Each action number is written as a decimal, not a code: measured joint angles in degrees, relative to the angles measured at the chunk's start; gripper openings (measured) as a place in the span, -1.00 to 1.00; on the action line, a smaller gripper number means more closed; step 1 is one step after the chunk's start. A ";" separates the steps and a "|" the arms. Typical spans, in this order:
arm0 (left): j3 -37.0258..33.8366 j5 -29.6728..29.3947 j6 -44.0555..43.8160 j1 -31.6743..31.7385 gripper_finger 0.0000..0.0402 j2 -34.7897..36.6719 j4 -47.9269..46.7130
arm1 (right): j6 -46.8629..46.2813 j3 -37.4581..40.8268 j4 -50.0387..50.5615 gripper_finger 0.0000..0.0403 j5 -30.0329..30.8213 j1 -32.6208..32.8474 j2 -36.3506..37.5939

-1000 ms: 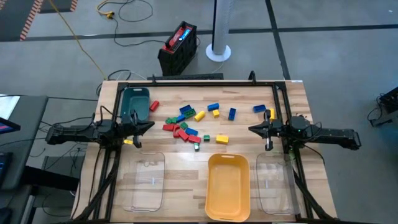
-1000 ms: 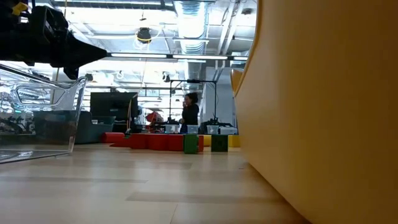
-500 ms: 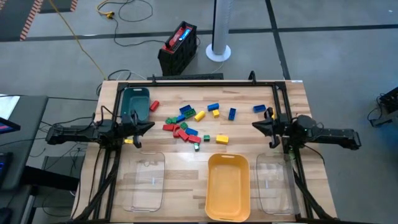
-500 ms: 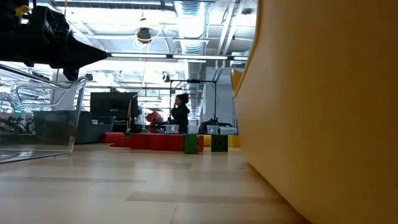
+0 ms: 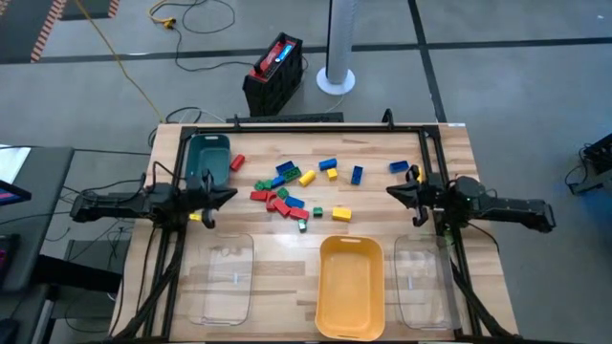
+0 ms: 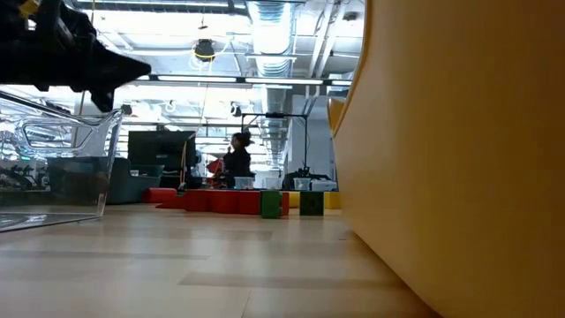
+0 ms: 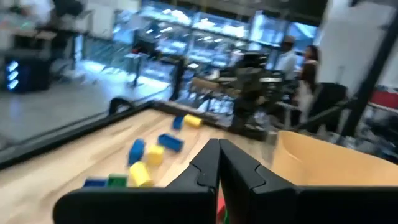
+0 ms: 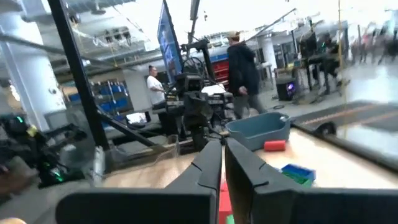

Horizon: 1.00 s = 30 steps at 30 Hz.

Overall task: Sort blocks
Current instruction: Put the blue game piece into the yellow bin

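- Both grippers, left gripper [image 5: 228,194] and right gripper [image 5: 391,195], hover with fingers pressed together, holding nothing.
- Spread fingers before descending on one outlying block [image 5: 341,213] mid-tabletop.

two dark matte arms showing slim segmented links; black cables trailing along the left arm [image 5: 115,204]; each gripper ending in tapered black fingers [image 7: 214,168].
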<state>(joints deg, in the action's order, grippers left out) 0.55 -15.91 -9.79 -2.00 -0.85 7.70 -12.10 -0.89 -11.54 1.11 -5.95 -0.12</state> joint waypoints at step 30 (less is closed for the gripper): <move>3.48 -12.07 9.48 -4.76 -0.23 -0.01 -4.83 | 6.13 -18.21 5.82 -0.80 6.37 4.64 -36.85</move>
<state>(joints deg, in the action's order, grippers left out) 4.03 -27.98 -0.32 -6.76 -0.86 2.87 -5.97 -19.10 -5.73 7.48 -1.31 -36.97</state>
